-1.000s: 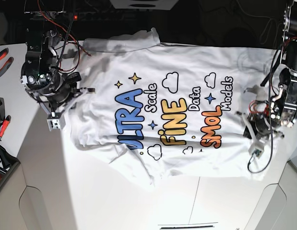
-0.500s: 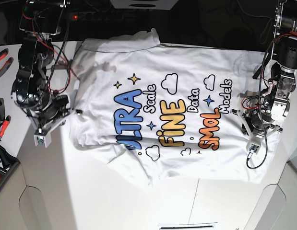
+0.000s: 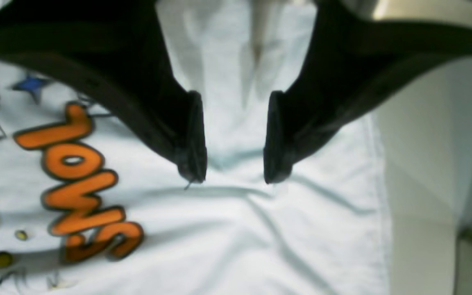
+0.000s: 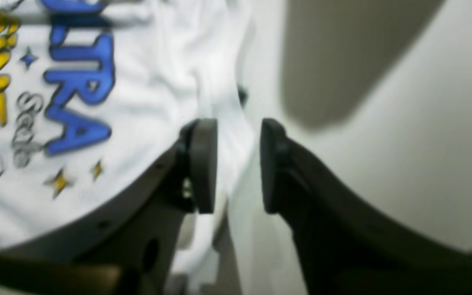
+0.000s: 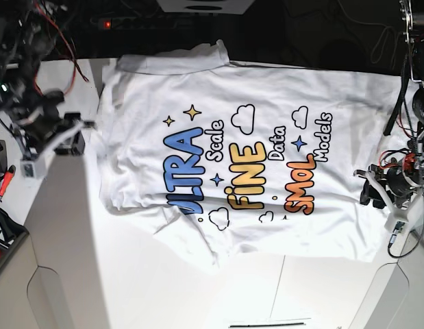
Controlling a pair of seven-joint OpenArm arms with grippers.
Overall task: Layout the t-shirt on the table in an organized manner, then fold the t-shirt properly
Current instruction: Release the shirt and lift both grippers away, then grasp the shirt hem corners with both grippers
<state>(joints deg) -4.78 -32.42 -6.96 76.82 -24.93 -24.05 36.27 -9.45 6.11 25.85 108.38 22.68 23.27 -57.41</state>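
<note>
Lying print-up across the table (image 5: 129, 274), the t-shirt (image 5: 266, 96) is spread but not flat, and both grippers stand open beside it.

You see the print read sideways in the base view, with ULTRA's first letter lost under a turned-up fold at the near hem and creases bunched along the edge by the right arm. Only your left wrist view shows the left gripper (image 3: 234, 164) parted over wrinkled cloth near the hem, SMOL off to one side. Only your right wrist view shows the right gripper (image 4: 231, 164) above the shirt's edge, jaws apart, nothing between them. The far sleeve overhangs the table's back edge; bare tabletop lies toward the near edge.
</note>
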